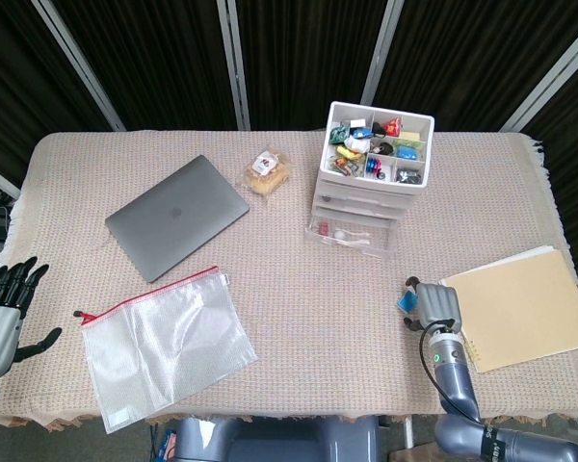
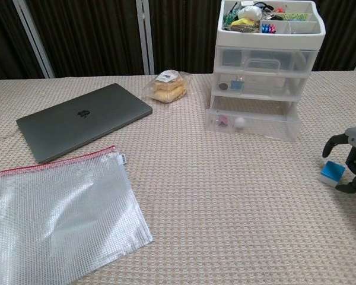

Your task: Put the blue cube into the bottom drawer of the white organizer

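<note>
- The right hand (image 1: 437,306) sits near the right front of the table (image 1: 299,318), its fingers curled around the blue cube (image 1: 406,302).
- The white organizer (image 1: 371,173) stands just right of centre, its bottom drawer (image 1: 352,237) pulled out.
- The left hand (image 1: 2,306) hangs off the table's left edge, fingers spread.
- A yellow folder (image 1: 520,306) lies just right of the right hand.

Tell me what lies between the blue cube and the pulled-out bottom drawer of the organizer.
Only bare tablecloth lies between the blue cube and the bottom drawer, plainest in the chest view.
</note>
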Controlling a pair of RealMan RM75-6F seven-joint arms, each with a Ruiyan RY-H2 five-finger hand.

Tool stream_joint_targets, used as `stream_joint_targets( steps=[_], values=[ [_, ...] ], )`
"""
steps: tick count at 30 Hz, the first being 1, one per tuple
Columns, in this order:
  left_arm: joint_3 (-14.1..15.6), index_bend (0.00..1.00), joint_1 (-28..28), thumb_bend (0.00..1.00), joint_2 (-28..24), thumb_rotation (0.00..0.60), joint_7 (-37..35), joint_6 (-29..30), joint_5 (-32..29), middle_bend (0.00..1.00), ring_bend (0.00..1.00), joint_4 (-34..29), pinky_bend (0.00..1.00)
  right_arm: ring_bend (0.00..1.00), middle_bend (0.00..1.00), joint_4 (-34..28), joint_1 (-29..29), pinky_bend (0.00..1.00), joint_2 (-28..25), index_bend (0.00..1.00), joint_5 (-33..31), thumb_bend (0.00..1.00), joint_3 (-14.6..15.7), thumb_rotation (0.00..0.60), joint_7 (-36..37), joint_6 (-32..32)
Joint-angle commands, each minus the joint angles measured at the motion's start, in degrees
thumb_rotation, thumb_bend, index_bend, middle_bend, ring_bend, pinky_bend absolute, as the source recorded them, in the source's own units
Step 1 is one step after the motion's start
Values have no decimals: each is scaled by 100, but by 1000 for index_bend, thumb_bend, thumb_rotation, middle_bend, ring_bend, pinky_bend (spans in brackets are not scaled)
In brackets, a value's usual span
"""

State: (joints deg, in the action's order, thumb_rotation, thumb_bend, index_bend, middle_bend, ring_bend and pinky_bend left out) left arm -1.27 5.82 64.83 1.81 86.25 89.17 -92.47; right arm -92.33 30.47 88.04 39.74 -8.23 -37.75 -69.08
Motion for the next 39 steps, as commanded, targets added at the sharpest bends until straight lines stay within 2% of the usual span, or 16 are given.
stream_joint_targets(
  steps=[1,13,26,39],
  values=[
    [1,64,1,240,-6,600,-4,-7,-5,0,0,-10,0,869,828,67,11,686,34,293,-49,196,-1,600,-20,33],
    [-4,64,2,239,-12,600,-13,-17,-19,0,0,-24,0,871,831,235,29,686,155,350,-103,220,-35,600,16,84],
    [-9,72,1,239,-23,600,-28,-33,-43,0,0,-48,0,876,841,369,22,686,268,542,-82,242,-59,600,-30,-13],
    [-12,72,-3,239,-29,600,-47,-27,-48,0,0,-60,0,877,843,-18,74,686,135,551,191,250,-203,600,-85,-245]
  ],
)
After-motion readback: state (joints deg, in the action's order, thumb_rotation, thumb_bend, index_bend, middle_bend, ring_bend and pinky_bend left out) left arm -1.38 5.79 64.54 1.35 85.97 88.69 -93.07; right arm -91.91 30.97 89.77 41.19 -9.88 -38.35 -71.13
